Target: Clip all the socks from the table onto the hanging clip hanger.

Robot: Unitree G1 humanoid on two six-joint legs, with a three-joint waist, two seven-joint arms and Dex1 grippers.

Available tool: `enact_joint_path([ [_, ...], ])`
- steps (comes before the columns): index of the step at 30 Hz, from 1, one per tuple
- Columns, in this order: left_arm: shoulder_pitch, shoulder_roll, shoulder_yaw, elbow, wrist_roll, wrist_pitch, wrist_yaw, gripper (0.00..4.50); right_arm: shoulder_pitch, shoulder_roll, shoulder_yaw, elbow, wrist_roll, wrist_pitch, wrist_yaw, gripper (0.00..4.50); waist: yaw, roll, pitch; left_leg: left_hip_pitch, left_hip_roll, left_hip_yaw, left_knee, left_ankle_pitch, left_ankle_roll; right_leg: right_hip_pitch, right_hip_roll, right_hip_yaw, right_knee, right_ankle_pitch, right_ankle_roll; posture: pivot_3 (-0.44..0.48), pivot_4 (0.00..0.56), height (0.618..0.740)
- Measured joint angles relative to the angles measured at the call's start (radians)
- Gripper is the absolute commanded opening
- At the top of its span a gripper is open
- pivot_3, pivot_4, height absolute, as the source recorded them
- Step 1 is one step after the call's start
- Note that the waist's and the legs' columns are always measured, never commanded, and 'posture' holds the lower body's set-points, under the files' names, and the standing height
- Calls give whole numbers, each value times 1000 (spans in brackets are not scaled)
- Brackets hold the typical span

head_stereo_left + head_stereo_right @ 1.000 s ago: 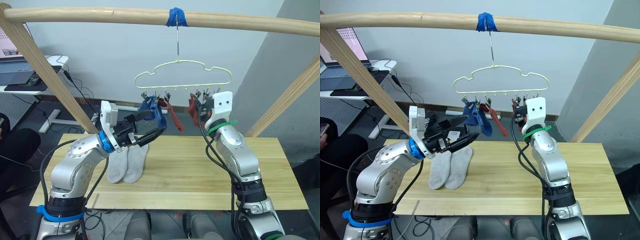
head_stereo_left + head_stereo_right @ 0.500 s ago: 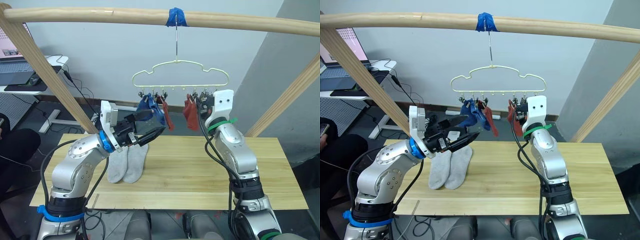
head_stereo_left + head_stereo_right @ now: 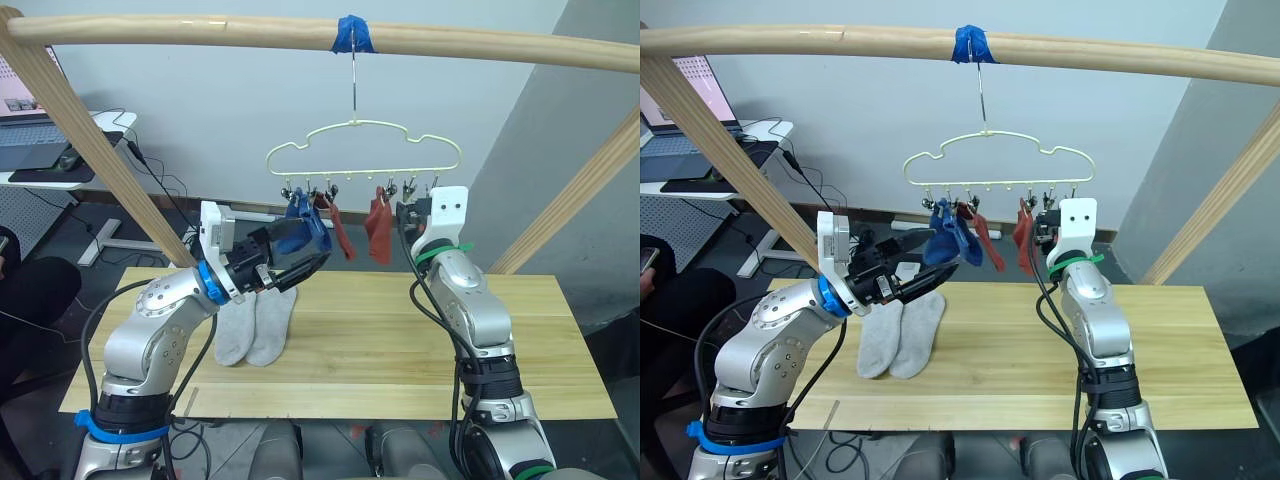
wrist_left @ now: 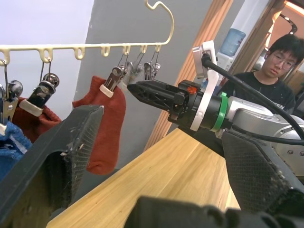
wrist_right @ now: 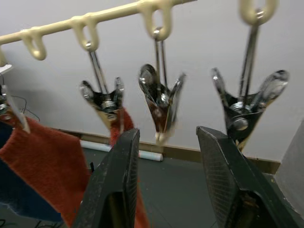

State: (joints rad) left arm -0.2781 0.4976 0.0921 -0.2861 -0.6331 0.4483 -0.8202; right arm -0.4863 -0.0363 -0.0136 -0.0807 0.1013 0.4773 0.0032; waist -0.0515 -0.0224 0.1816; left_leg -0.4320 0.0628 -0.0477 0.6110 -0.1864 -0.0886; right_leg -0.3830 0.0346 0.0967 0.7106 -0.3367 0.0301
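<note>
From the head camera I see the clip hanger [image 3: 362,148] on the wooden rail [image 3: 300,32], blue socks [image 3: 303,222] and two red socks [image 3: 378,228] clipped beneath; grey socks [image 3: 254,326] lie on the bench [image 3: 380,340] below. In my left wrist view the left gripper [image 4: 156,156] stands open near the hanger. In my right wrist view the right gripper [image 5: 166,175] gapes empty under an empty clip [image 5: 159,102].

The clip hanger [image 3: 363,143] was pale yellow; the socks on it were blue [image 3: 300,232] and rust red [image 3: 378,230]. Two light grey socks [image 3: 252,325] lay on the light-wood worktop [image 3: 370,340].
</note>
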Motion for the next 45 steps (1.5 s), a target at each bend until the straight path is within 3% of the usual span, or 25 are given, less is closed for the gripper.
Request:
enact_joint_path([
  [10,-5,-4,-9,16,7,-3,-1,4500,-75,22,-8,63,0,-12,-12,1967,-2,0,0,0,0,0,0,0,0,-1,0,0,0,0,0,15,161,740],
  [45,-4,-5,-13,17,34,-22,2,4500,-97,121,-23,83,97,-10,19,1967,-2,0,0,0,0,0,0,0,0,-1,0,0,1,0,0,28,159,740],
])
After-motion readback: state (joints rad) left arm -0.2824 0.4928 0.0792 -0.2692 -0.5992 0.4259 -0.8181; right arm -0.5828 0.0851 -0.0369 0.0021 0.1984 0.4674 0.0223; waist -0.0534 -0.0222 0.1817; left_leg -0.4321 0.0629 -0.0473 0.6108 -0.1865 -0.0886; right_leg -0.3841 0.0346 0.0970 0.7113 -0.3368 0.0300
